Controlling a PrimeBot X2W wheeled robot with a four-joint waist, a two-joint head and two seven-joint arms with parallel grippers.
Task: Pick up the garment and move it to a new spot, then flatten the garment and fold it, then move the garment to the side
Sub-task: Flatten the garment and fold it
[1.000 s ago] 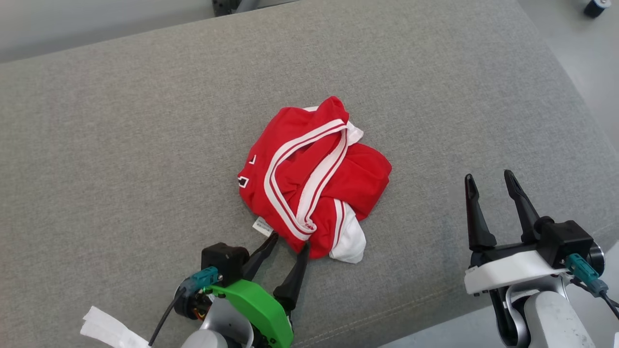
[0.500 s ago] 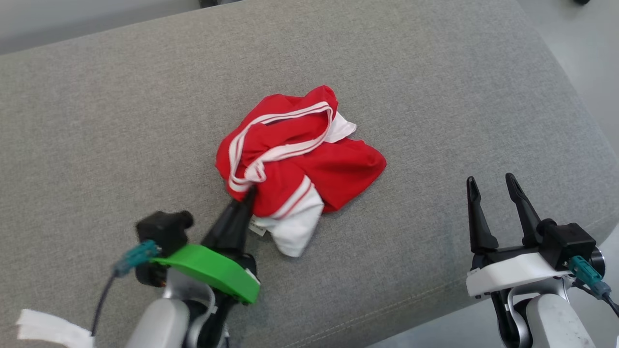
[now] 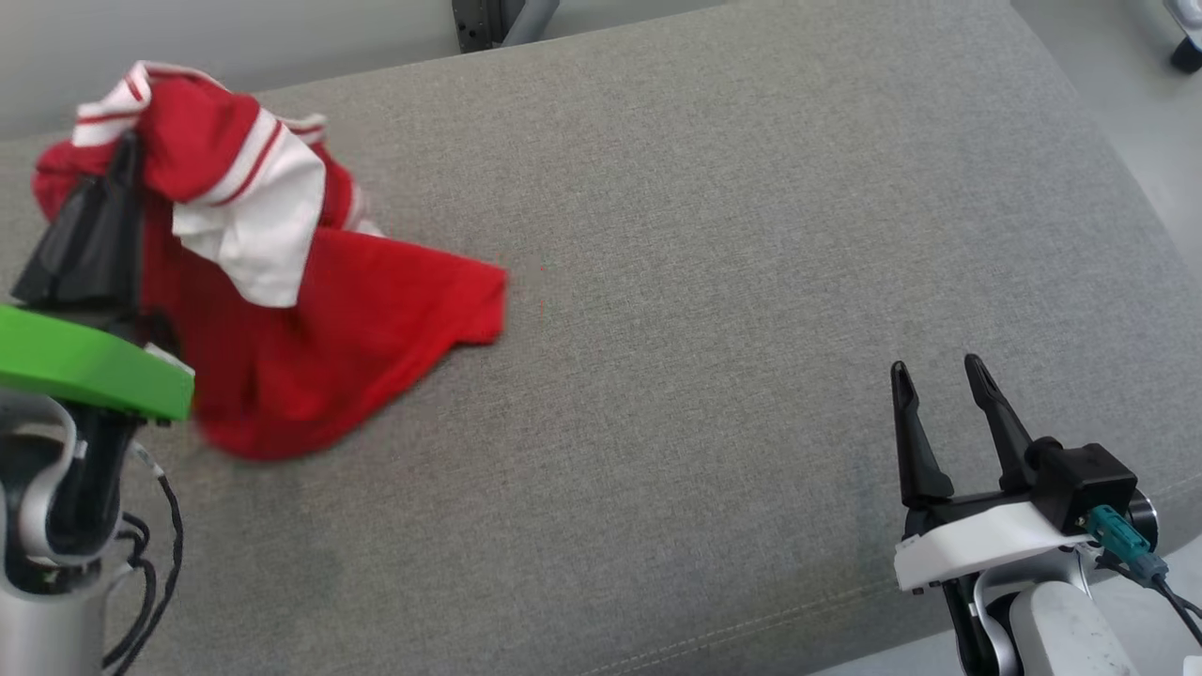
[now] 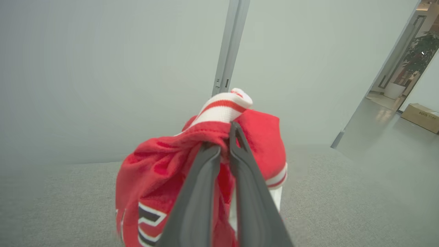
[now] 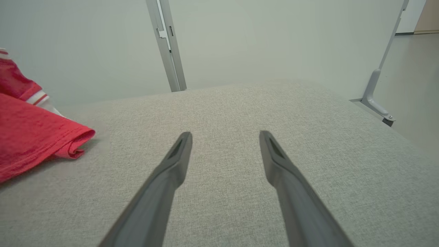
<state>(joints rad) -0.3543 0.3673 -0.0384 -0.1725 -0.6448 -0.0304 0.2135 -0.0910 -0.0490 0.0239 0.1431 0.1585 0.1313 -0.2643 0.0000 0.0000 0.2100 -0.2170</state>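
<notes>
Your left gripper (image 4: 223, 137) pinches the red jersey (image 3: 329, 329) and holds it up over the grey cushion's (image 3: 704, 282) left side — picked up, not yet put down. Flattening, folding and moving aside are left. Your right gripper (image 3: 935, 364) is spread wide, empty. The jersey's marks and the cardboard box's (image 4: 420, 116) print can't be read.
</notes>
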